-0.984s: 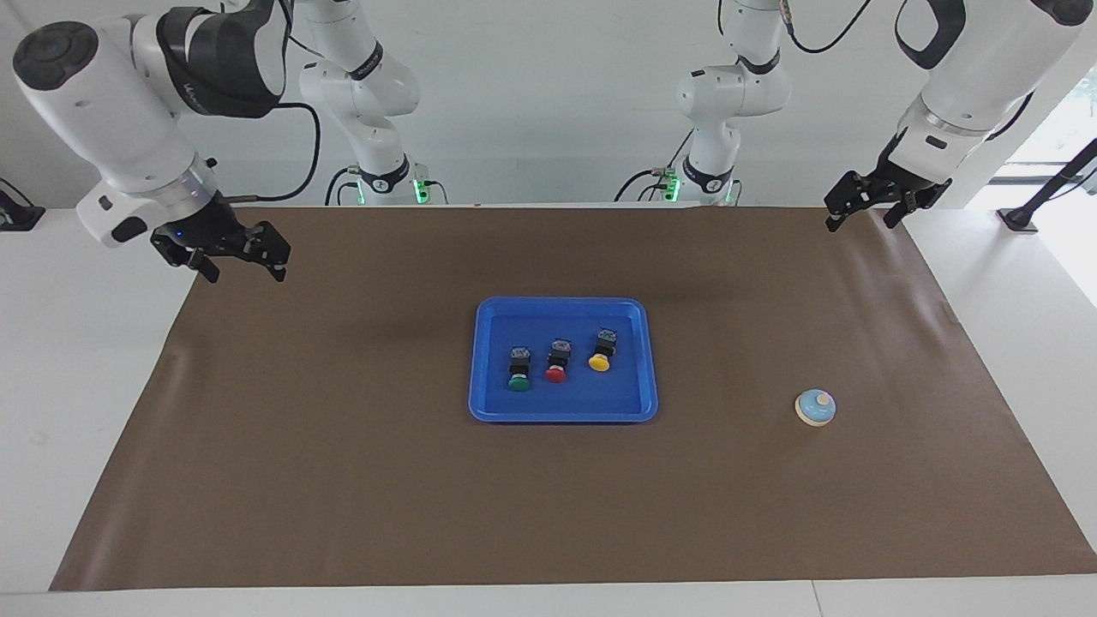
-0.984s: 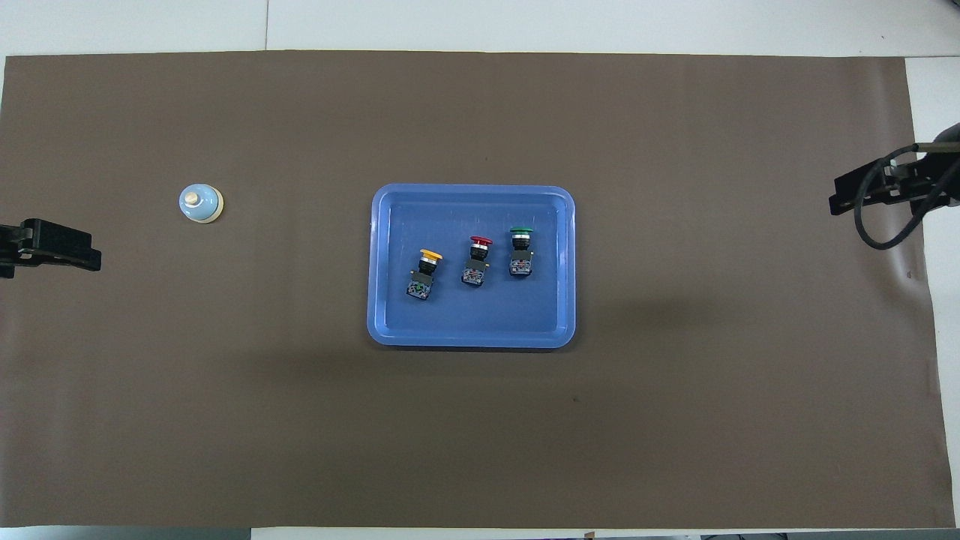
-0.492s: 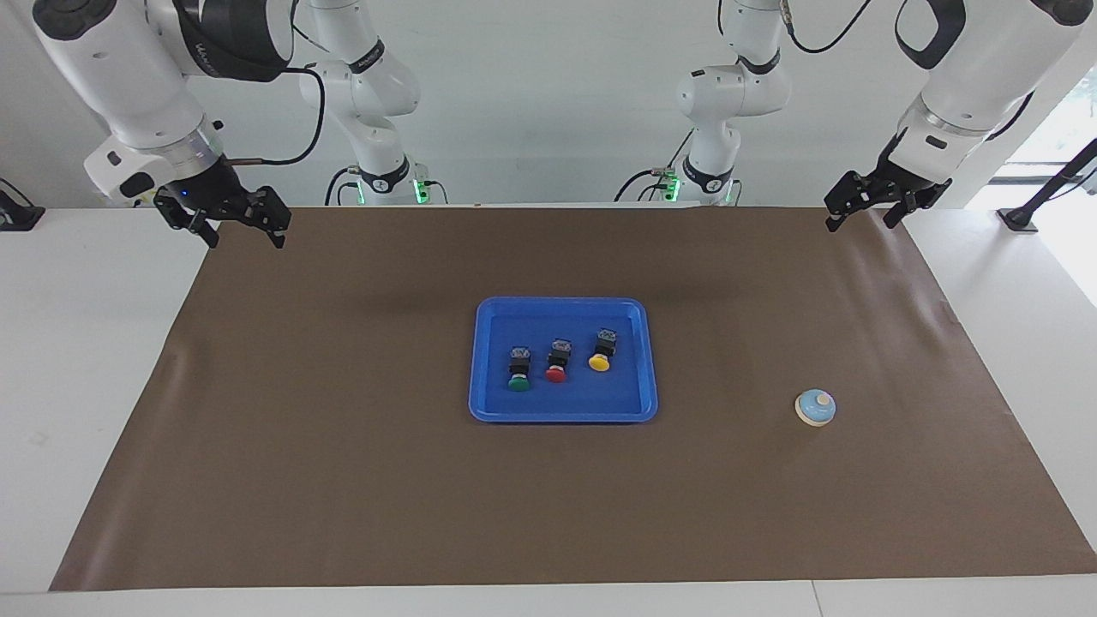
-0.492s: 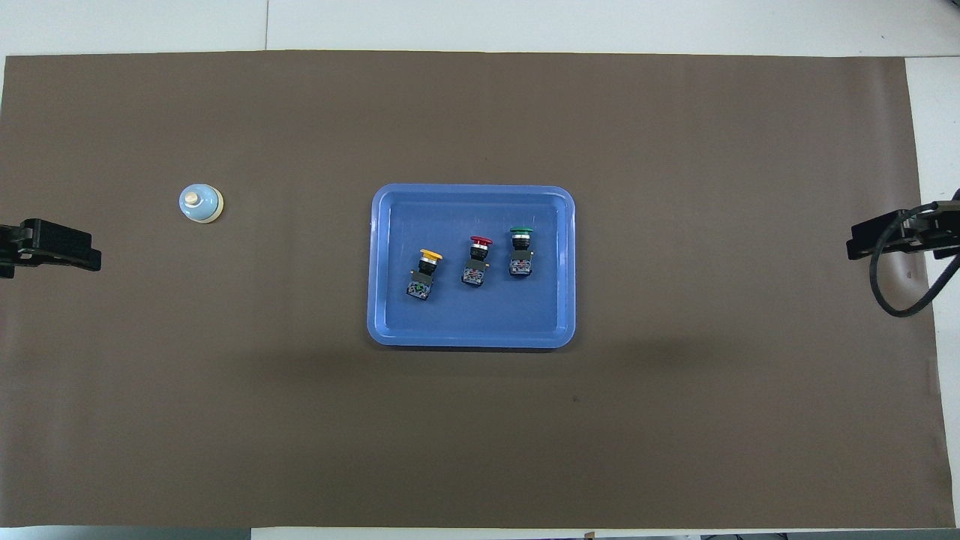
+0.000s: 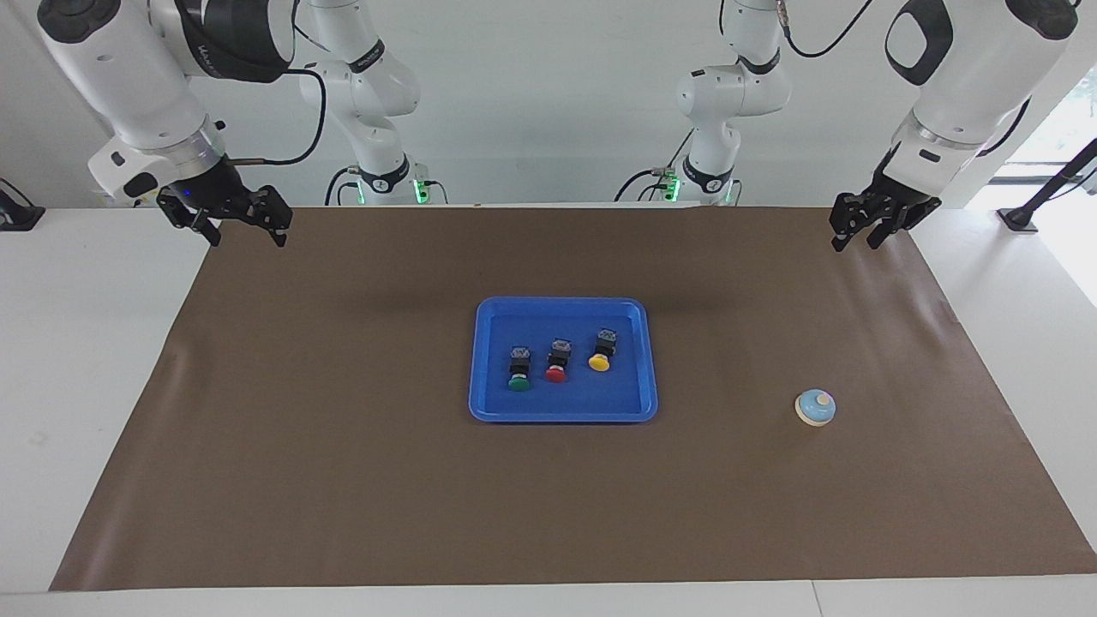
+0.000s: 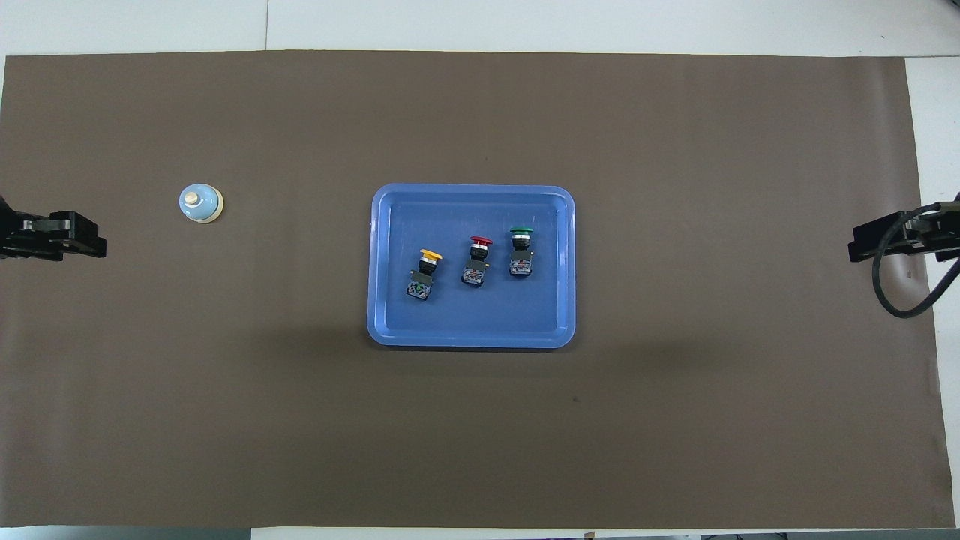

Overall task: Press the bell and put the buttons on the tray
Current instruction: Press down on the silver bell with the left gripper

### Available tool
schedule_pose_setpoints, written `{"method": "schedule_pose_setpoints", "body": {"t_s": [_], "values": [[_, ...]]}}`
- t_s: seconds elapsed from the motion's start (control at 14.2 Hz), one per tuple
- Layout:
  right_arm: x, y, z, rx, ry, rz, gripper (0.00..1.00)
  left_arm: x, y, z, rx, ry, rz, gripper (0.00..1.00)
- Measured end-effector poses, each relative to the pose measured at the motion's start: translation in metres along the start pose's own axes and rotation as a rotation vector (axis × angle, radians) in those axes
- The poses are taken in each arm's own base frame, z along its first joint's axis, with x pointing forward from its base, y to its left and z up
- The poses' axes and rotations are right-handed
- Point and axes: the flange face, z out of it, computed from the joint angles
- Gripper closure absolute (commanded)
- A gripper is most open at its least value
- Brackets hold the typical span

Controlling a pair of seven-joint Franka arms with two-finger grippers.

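while both arms hung near the robots' edge of the surface, i saw all three buttons already lying in the tray (image 5: 480, 360), which sat in the middle of the brown mat (image 5: 343, 480). the green button (image 5: 518, 383) lay toward the right arm's end, the red button (image 5: 555, 374) in the middle and the yellow button (image 5: 599, 362) toward the left arm's end, each on its side with its cap pointing away from the robots and its black body nearer to them; they were close together in a slanted row without touching. from overhead the same row showed inside the tray (image 6: 382, 330): yellow button (image 6: 430, 256), red button (image 6: 480, 241), green button (image 6: 520, 231). the bell (image 5: 815, 407) stood upright on the mat toward the left arm's end, well apart from the tray and a little farther from the robots than it, with its cream knob on top; overhead it appeared as the bell (image 6: 200, 203). the left hand (image 5: 860, 236) hung in the air over the mat's corner at its own end, holding nothing, its fingers (image 5: 837, 243) pointing down with a gap of over half their full opening between them. overhead, the left hand (image 6: 96, 246) reached in at the mat's edge near the bell, not over it. the right hand (image 5: 245, 239) was up over the corner at the other end, spread wide and empty; overhead only part of the right hand (image 6: 855, 250) showed at the mat's edge, with a black cable (image 6: 892, 307) looping below it.
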Motion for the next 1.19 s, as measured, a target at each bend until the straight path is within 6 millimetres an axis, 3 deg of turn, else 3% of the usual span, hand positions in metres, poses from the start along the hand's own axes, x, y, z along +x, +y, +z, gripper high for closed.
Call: {"method": "schedule_pose_setpoints", "body": {"t_s": [0.14,0.42,0.63,0.84,1.19], "values": [[-0.003,0.0,-0.009,0.0,-0.003,0.0,0.0,0.02,-0.001,0.032,-0.002,0.01,-0.001,1.0],[-0.004,0.0,-0.011,0.001,-0.001,0.0,0.0,0.07,-0.004,0.126,-0.007,0.007,-0.007,1.0],[-0.004,-0.003,-0.011,0.001,-0.006,-0.005,0.0,0.092,-0.01,0.177,-0.008,0.021,-0.017,1.0],[-0.004,-0.005,-0.01,0.001,-0.011,-0.008,0.0,0.102,-0.012,0.203,-0.008,0.037,-0.021,1.0],[-0.004,-0.005,-0.01,0.001,-0.011,-0.008,0.0,0.109,-0.015,0.211,-0.007,0.069,-0.026,1.0]]}}
